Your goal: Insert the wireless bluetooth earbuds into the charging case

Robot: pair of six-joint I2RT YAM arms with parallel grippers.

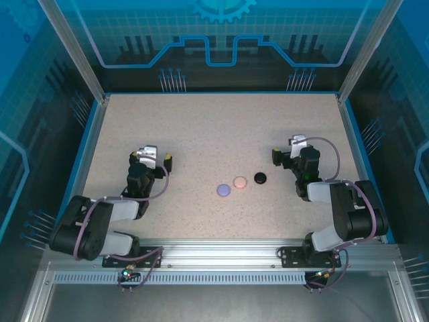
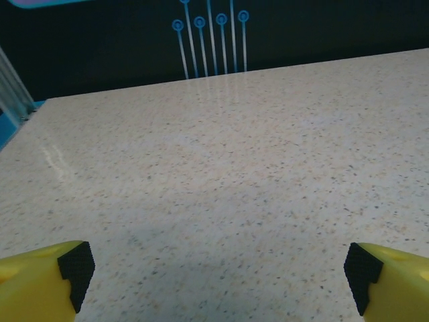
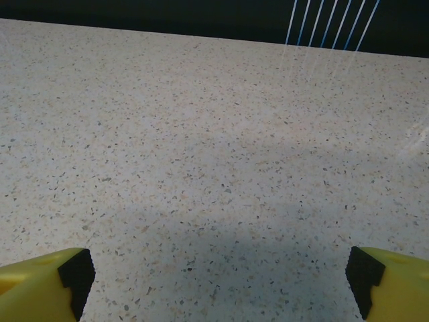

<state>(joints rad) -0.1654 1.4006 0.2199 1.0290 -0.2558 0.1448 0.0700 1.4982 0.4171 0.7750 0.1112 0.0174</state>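
The left gripper and right gripper sit with jaws wide apart over bare table, probably parked ready to pick. Between them lie the lilac case, pink case and black case, the black one nearest the right gripper. I cannot tell where the buds are.

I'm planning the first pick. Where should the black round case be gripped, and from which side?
Likely by its rim, straight down from above, with the right gripper. The black round case lies flat and low, so only its edge offers opposing faces. Close across its near and far sides: the pink case sits close beside it.
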